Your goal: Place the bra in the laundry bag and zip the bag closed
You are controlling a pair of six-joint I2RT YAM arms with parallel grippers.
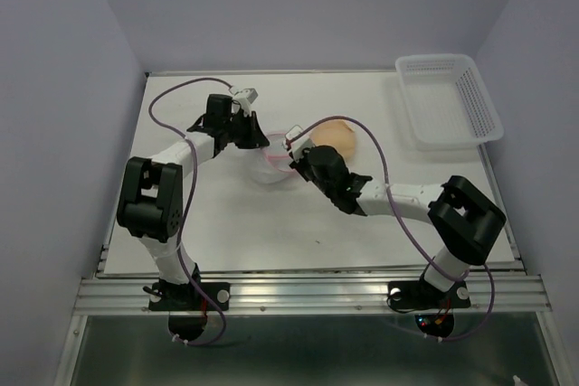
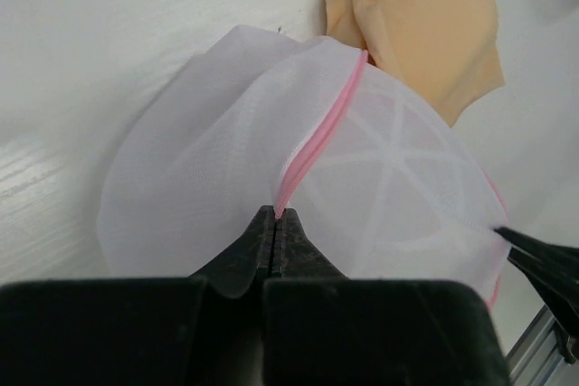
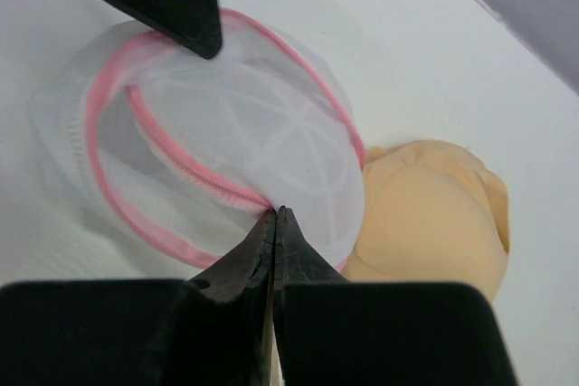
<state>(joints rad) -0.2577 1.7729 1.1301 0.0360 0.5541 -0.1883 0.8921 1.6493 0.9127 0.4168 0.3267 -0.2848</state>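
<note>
On the white table (image 1: 226, 223), the left gripper (image 2: 275, 223) and right gripper (image 3: 274, 221) each pinch the limp mesh laundry bag (image 2: 199, 187) by its pink zipper band (image 3: 172, 146), probably its firmest hold, with the soft bra (image 3: 434, 214) outside.

1. pale lavender walls (image 1: 308, 6) stand on three sides (left, back, right).
2. a white table (image 1: 235, 241) sits between them, evenly lit.
3. a grooved metal rail (image 1: 308, 294) runs along its near edge.
</note>
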